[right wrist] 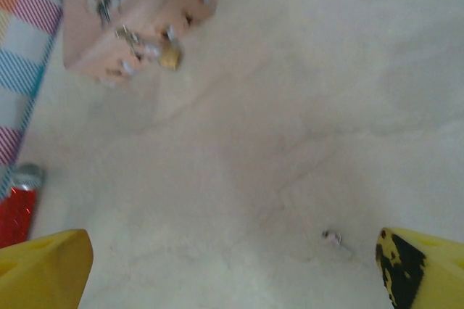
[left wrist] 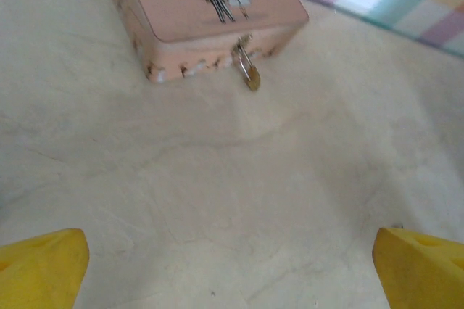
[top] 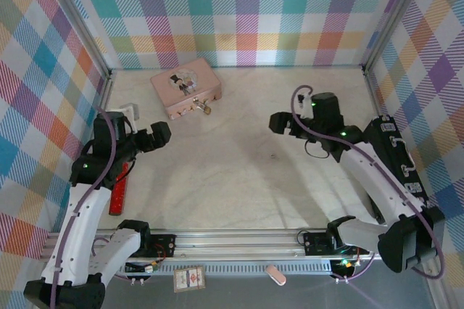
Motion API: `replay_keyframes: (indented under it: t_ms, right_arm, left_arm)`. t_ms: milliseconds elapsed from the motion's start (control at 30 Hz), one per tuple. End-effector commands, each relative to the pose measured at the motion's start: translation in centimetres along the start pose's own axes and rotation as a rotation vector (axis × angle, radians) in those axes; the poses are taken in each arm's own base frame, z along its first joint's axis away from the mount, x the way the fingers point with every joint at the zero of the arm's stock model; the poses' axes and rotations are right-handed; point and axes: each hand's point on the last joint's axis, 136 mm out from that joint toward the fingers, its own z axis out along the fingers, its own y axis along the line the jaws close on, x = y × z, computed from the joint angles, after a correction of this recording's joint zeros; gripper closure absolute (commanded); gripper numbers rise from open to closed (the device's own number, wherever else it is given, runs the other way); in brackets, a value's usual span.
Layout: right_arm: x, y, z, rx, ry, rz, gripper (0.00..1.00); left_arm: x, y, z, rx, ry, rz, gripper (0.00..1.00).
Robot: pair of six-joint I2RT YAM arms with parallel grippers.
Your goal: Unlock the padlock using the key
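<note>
In the overhead view both arms rise from bases at the lower edge of the frame and bend inward over the pale table. The left arm, at lower left, folds at the elbow with its forearm reaching rightward. The left gripper holds nothing, its yellow fingertips spread wide to the bottom corners of its wrist view. The right arm, at lower right, reaches leftward. The right gripper is equally wide apart and empty. A red object lies beside the left arm. A small metallic item, too small to identify, lies on the table just ahead of the right gripper. Farther off, upper left of centre, sits the pink box. The padlock hangs at its front latch, well apart from both grippers.
</note>
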Motion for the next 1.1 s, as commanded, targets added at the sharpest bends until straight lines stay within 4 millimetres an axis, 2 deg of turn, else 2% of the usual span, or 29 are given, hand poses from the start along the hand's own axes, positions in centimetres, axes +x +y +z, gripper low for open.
replay_keyframes:
  t_ms: [0,100,233,400,500,633,1067]
  right_arm:
    - [3.4,-2.8,1.2,0.187,0.145,0.014,0.01]
    - [5.3,-3.4,2.7,0.273,0.236,0.012,0.03]
    - [6.8,-2.8,4.8,0.328,0.340,-0.036,0.05]
    - [8.4,-2.4,7.0,0.407,0.449,-0.118,0.05]
    - [9.6,-2.3,8.2,0.438,0.514,-0.143,0.06]
    - [10.7,-2.4,9.2,0.500,0.574,-0.198,0.16]
    - [11.3,-5.5,11.3,0.661,0.664,-0.317,0.41]
  left_arm:
    - [1.2,-0.6,-0.1,0.038,0.024,0.023,0.00]
    - [2.6,-0.2,1.1,0.029,0.090,-0.006,0.00]
    - [3.2,0.8,1.6,-0.044,0.139,-0.011,0.00]
    - [3.1,-0.5,0.5,0.008,0.160,-0.021,0.00]
    - [4.0,0.1,1.4,-0.007,0.160,-0.014,0.00]
    - [5.3,0.9,2.3,-0.051,0.205,-0.007,0.00]
    - [5.3,1.5,2.7,-0.091,0.203,0.001,0.00]
